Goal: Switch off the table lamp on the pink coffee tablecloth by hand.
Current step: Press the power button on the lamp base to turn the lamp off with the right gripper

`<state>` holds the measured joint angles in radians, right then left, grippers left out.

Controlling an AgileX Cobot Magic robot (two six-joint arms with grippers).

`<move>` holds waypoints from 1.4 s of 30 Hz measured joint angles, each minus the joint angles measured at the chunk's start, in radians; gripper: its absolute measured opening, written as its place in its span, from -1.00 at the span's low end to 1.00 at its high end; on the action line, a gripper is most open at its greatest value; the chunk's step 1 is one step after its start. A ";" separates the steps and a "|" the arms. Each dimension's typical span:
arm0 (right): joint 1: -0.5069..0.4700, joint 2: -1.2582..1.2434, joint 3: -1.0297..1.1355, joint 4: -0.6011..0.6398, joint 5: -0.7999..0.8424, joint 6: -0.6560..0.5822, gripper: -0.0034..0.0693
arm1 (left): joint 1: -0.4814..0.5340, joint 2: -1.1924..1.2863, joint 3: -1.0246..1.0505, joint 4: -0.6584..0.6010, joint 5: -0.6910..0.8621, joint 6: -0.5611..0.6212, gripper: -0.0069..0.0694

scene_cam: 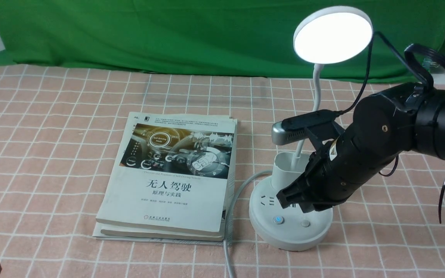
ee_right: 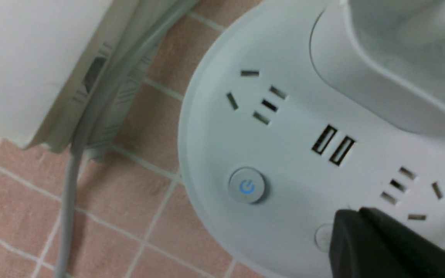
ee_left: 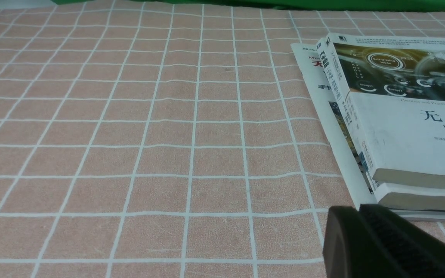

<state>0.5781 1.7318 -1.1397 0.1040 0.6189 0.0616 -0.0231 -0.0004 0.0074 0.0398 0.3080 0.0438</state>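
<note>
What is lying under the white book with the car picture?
Under the white book lies a second book, and under both a thin magazine. Their covers are mostly hidden.

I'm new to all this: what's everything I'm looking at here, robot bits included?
Tablecloth: one, pink with white grid, under everything.
Backdrop cloth: one, green, at the back.
Books: a stack, whitish covers, left of the lamp.
Table lamp: one, white, lit, right of centre.
Buttons: two, grey, on the lamp's base.
Cable: one, grey, between base and books.
Right hand: one, black, shut, over the base.
Left hand: one, black, near left corner.
</note>
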 joint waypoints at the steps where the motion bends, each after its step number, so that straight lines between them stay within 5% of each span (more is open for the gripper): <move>1: 0.000 0.006 0.000 0.000 0.000 0.000 -0.79 | 0.000 0.000 0.000 0.000 0.000 0.000 -0.80; 33: 0.000 0.076 -0.005 -0.001 0.009 -0.016 -0.79 | 0.000 0.000 0.000 0.000 0.000 0.000 -0.80; 42: 0.000 -0.113 0.041 -0.004 0.054 -0.024 -0.79 | 0.000 0.000 0.000 0.000 0.000 0.000 -0.80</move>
<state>0.5781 1.6193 -1.0987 0.0999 0.6725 0.0373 -0.0231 -0.0004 0.0074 0.0398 0.3080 0.0438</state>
